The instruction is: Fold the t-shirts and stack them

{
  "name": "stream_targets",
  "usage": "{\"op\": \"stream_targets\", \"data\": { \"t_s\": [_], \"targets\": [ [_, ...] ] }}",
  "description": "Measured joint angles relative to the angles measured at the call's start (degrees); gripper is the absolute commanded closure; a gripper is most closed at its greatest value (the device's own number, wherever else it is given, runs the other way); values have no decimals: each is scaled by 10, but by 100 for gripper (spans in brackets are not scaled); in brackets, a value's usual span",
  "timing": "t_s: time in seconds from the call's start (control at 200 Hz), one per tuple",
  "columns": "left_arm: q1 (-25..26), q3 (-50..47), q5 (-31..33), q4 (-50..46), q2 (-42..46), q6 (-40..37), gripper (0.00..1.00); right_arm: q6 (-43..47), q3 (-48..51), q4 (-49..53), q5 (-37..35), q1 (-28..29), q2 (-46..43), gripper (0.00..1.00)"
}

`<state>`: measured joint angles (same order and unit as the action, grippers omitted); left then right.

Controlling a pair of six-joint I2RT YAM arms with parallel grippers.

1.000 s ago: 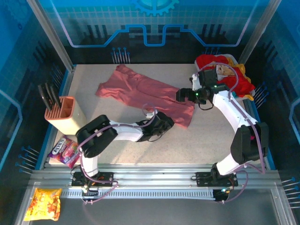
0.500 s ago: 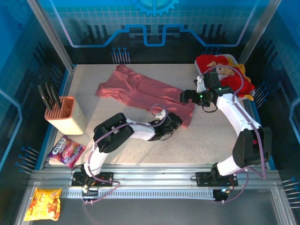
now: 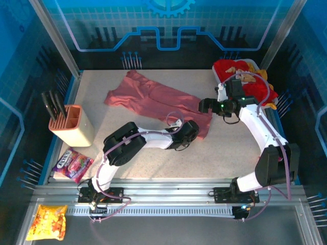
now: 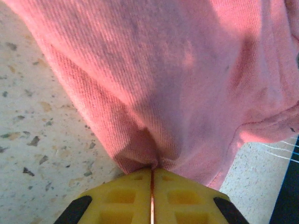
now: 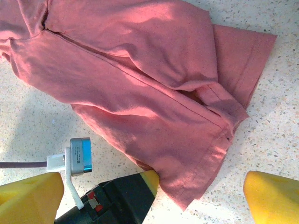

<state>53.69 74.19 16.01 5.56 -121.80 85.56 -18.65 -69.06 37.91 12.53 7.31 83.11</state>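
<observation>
A dusty pink t-shirt [image 3: 153,99] lies stretched diagonally across the table, rumpled and lengthwise bunched. My left gripper [image 3: 193,129] is at its near right corner, low on the table. In the left wrist view the yellow jaws of the left gripper [image 4: 152,171] are shut on a pinch of the pink t-shirt [image 4: 177,79] at its edge. My right gripper [image 3: 205,105] hovers open above the same end of the shirt. Its yellow fingertips [image 5: 273,196] straddle the pink t-shirt [image 5: 140,84] hem and the left gripper's tip [image 5: 161,179]. More t-shirts, red and yellow [image 3: 248,81], are piled at the back right.
A salmon knife block [image 3: 69,125] stands at the left edge. A purple snack bag [image 3: 71,164] lies near the front left, an orange-yellow bag [image 3: 47,221] below the rail. Bare speckled tabletop [image 3: 225,153] stretches in front of the shirt.
My left gripper slid to the right along the shirt's near edge and shut on its corner. The right gripper drifted slightly to the right and stayed open.
</observation>
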Motion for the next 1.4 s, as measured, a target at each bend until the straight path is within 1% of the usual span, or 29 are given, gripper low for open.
{"op": "stream_targets", "data": {
  "t_s": [0.085, 0.385, 0.495, 0.61, 0.8, 0.985, 1.256, 1.401],
  "targets": [
    [-5, 19, -10, -32, -2, -4, 100, 0, 4, 0, 0, 0, -2, 0],
    [-29, 54, -45, -113, -2, -52, 100, 0, 8, 0, -1, -4, 3, 0],
    [-33, 60, -58, -133, -2, -74, 100, 1, 7, 0, -3, -5, 26, 0],
    [-33, 56, -63, -132, -1, -90, 100, 3, -7, 3, -7, -6, 65, 0],
    [-33, -5, -75, -106, 36, -95, 100, 9, -42, 2, -18, -5, 115, 0],
    [-33, -67, -86, -96, 80, -95, 100, 19, -99, 7, -27, -2, 169, 1],
    [-33, -136, -107, -131, 147, -110, 100, 39, -134, 26, -33, 24, 217, 2],
    [-33, -193, -116, -147, 207, -121, 100, 51, -143, 36, -29, 39, 242, 2]
  ]
}}
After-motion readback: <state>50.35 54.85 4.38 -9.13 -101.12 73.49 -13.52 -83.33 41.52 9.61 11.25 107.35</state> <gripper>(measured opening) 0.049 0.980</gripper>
